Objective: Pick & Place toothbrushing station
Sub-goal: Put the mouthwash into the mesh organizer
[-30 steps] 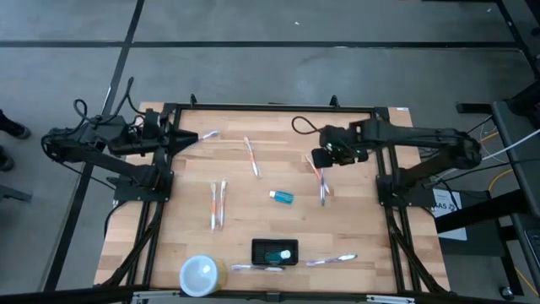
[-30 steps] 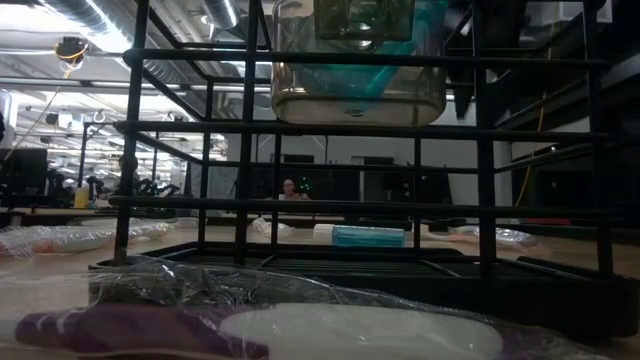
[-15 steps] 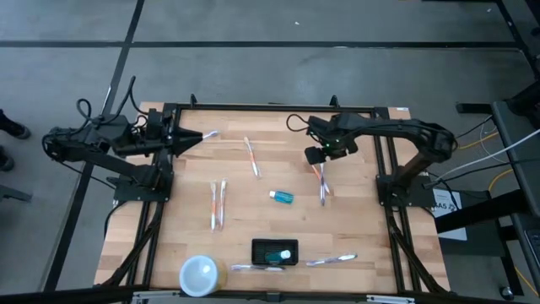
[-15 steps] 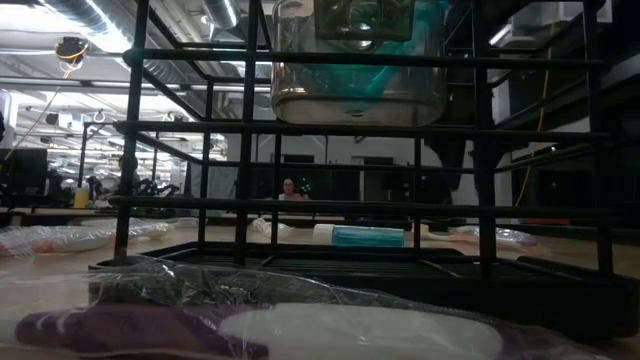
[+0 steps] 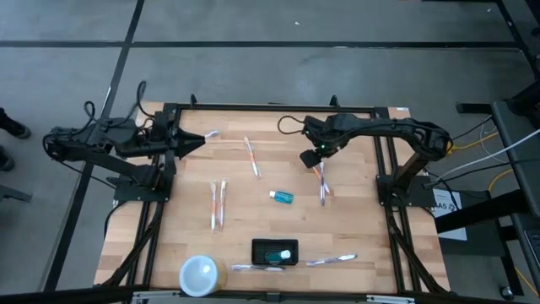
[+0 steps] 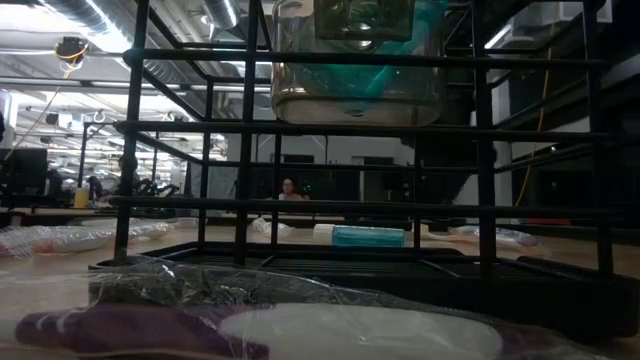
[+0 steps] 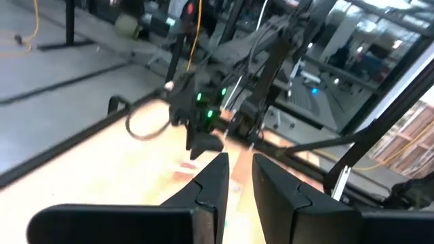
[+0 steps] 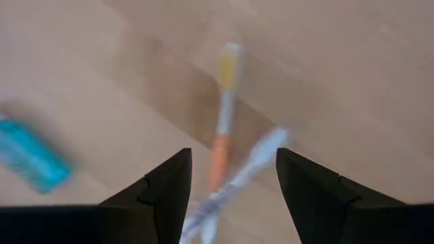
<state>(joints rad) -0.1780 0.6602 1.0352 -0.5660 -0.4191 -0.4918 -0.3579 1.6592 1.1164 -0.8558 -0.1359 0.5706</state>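
Over the last second the right arm has come down and edged a little toward the bench's centre, and the right gripper (image 5: 313, 157) now hangs over the near end of two crossed toothbrushes (image 5: 321, 181), one orange-and-yellow-handled, the other pale and clear. In the right wrist view those brushes (image 8: 226, 146) lie directly between its jaws, which stand wide apart and empty, with a small teal tube (image 8: 28, 156) off to one side. The left gripper (image 5: 192, 142) has barely moved; it waits at about ten o'clock, jaws nearly together on nothing I can see, a wrapped toothbrush (image 5: 207, 135) just ahead of it.

The black rounded-corner toothbrushing station (image 5: 275, 251) sits untouched at six o'clock, beside a round white-topped yellow cup (image 5: 200, 274). So the reach appears aimed at a brush to load into that holder, not at the holder itself; no grasp has been made yet.
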